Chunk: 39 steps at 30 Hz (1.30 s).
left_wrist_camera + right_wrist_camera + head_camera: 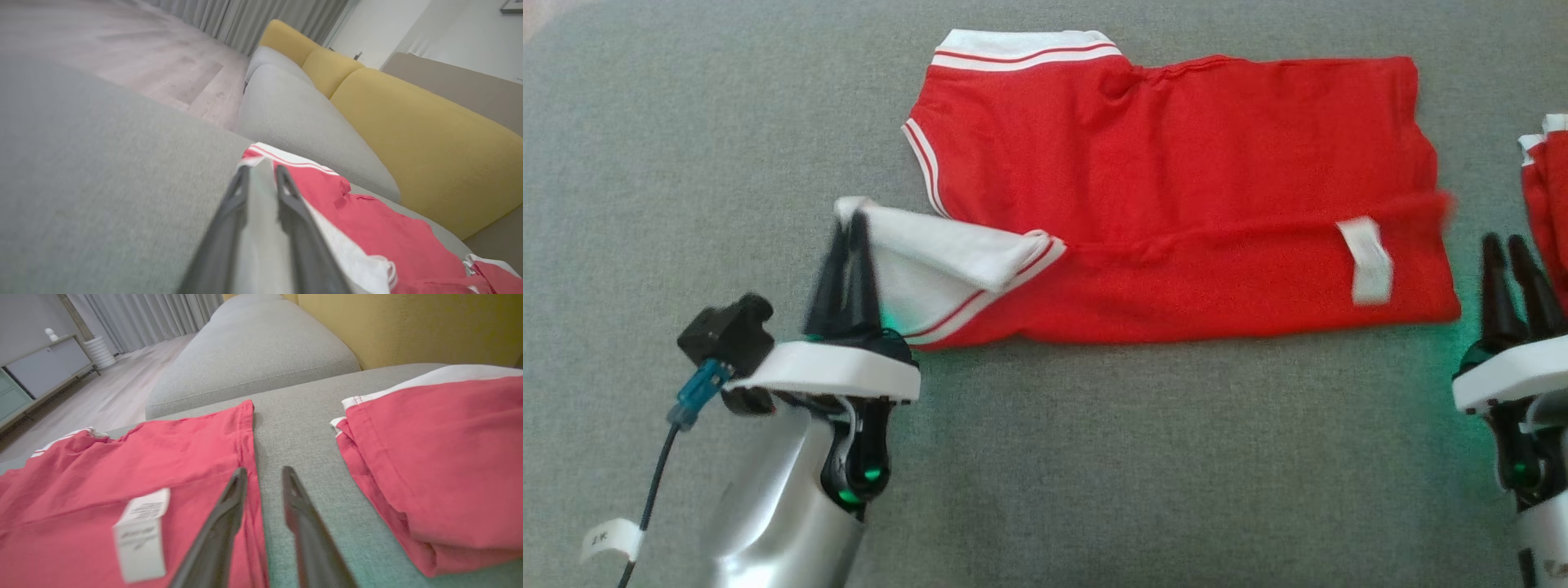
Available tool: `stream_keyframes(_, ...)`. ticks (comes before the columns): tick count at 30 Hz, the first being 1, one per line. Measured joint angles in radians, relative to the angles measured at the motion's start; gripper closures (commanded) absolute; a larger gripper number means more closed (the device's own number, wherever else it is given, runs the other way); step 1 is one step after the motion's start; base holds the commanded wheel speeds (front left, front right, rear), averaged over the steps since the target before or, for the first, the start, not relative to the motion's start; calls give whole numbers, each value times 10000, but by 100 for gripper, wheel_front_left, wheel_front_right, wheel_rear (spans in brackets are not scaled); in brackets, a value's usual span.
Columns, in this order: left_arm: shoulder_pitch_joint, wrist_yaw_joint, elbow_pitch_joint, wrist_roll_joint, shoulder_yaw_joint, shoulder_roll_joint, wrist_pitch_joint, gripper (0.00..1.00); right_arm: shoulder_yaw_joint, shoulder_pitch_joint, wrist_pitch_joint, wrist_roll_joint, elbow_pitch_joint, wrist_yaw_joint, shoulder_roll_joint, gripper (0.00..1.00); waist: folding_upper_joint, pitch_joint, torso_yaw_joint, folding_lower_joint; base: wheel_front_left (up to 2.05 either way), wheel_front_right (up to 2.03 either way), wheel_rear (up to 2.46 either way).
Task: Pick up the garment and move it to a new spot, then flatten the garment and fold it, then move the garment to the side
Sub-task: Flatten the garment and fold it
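Head view shows you the red garment folded on the grey sofa cushion; left gripper narrow around its white flap, grip uncertain; right gripper parted, empty. Wood floor, curtains, yellow backrest beyond.

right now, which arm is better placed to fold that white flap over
Left: the left fingers sit at the white flap of the garment, while the right fingers are at the opposite hem, apart over bare grey cushion.
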Motion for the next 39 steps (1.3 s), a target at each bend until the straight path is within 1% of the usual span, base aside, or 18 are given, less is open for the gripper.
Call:
stream_keyframes(3, -88, 27, -115, 982, -13, 121, -305, 0, 25, 1, -347, 0, 134, 0, 127, 0, 0, -22, -19, -1, 0, 0, 0)
stream_keyframes(4, -88, 27, -115, 982, -13, 121, -305, 0, 25, 1, -347, 0, 134, 0, 127, 0, 0, -22, -19, -1, 0, 0, 0)
stream_keyframes(6, 115, 46, -297, 1664, -104, 240, -349, 0, 23, 39, -587, 6, 173, 0, 176, 0, 0, -65, -40, -2, 0, 0, 0)
stream_keyframes(9, 1007, 311, -773, 2606, 27, 322, -380, 0, 90, 147, -780, 36, 165, 0, 284, 0, 0, -149, -101, -3, 0, 0, 0)
stream_keyframes(11, 1841, 428, -798, 3005, 176, 351, -380, 0, 176, 326, -846, 35, 169, 0, 347, 0, 0, -212, -158, -3, 0, 0, 0)
stream_keyframes(13, 2572, 568, -566, 3555, 209, 456, -378, 0, 228, 528, -890, 109, 174, 0, 416, 0, 0, -283, -212, -4, 0, 0, 0)
stream_keyframes(15, 2943, 648, -102, 3793, 253, 472, -376, 0, 274, 687, -930, 138, 176, 0, 472, 0, 0, -352, -244, -4, 0, 0, 0)
stream_keyframes(17, 2954, 650, 280, 3994, 360, 474, -376, 0, 303, 738, -930, 205, 178, 0, 499, 0, 0, -396, -273, -4, 0, 0, 0)
stream_keyframes(20, 2539, 639, 746, 4178, 554, 464, -376, 0, 313, 745, -928, 207, 178, 0, 499, 0, 0, -401, -305, -3, 0, 0, 0)
stream_keyframes(23, 1894, 539, 1344, 4481, 564, 416, -376, 0, 355, 746, -915, 205, 178, 0, 489, 0, 0, -378, -335, -3, 0, 0, 0)
stream_keyframes(26, 1397, 527, 1866, 4786, 568, 391, -376, 0, 430, 746, -798, 205, 151, 0, 456, 0, 0, -321, -383, -3, 0, 0, 0)
stream_keyframes(31, 816, 247, 2552, 5001, 656, 236, -376, 0, 468, 737, -663, 203, -19, 0, 407, 0, 0, -108, -445, -3, 0, 0, 0)
stream_keyframes(37, 307, -336, 2955, 5122, 650, 48, -391, 0, 462, 675, -575, 194, -134, 0, 313, 0, 0, 94, -458, -2, 0, 0, 0)
stream_keyframes(39, 243, -437, 2961, 5200, 619, -4, -391, 0, 458, 655, -575, 194, -142, 0, 313, 0, 0, 108, -443, -2, 0, 0, 0)
